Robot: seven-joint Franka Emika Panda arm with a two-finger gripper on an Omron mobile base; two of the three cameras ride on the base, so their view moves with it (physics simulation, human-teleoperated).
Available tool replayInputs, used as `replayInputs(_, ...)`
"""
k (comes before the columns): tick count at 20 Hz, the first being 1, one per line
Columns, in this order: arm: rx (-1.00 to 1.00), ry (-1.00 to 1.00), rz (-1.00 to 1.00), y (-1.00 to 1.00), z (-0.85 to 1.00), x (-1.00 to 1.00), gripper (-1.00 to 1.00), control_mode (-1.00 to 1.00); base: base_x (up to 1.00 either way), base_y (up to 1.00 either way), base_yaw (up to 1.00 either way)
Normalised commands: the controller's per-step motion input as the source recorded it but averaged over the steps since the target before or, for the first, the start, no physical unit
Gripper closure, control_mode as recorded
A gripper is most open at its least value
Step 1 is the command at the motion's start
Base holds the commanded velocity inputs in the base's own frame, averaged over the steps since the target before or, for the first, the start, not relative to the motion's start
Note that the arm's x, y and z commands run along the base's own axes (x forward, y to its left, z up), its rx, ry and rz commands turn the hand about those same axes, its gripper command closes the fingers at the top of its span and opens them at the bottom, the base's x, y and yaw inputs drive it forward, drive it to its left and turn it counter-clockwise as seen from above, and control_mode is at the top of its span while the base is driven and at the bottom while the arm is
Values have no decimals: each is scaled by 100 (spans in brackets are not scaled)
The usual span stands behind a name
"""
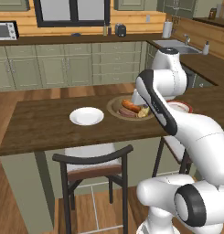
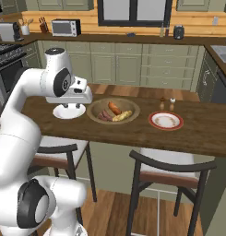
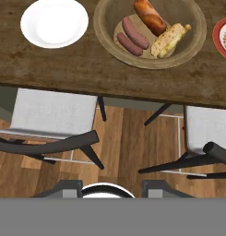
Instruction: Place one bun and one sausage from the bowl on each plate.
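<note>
Inside the bowl [image 3: 107,27], two sausages [image 3: 133,36] lie parallel, diagonal.

We are seeing two dark-framed stools [image 3: 54,124] [image 3: 204,138] standing under the tabletop [image 3: 63,64] edge, and two small shakers [image 2: 166,104] sitting on that tabletop.

I stand in a home kitchen: sage-green cabinets [image 2: 128,64] line the wall, a silver microwave [image 2: 65,27] and steel sink [image 1: 173,45] sit on dark counters, and black bar stools [image 1: 93,168] face a wooden island counter [image 1: 45,125].
</note>
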Motion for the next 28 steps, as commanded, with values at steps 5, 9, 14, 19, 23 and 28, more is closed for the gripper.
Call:
replayInputs(5, 0, 0, 0, 0, 0, 0, -100, 100, 0, -7, 0)
replayInputs(9, 0, 0, 0, 0, 0, 0, -100, 100, 8, -59, 0)
replayInputs(14, 0, 0, 0, 0, 0, 0, -100, 100, 36, -37, 0)
replayInputs(19, 0, 0, 0, 0, 0, 0, -100, 100, 97, -18, 0)
replayInputs(23, 0, 0, 0, 0, 0, 0, -100, 100, 98, -6, 0)
replayInputs(28, 0, -1, 2, 0, -15, 98, -100, -100, 0, 0, 0)
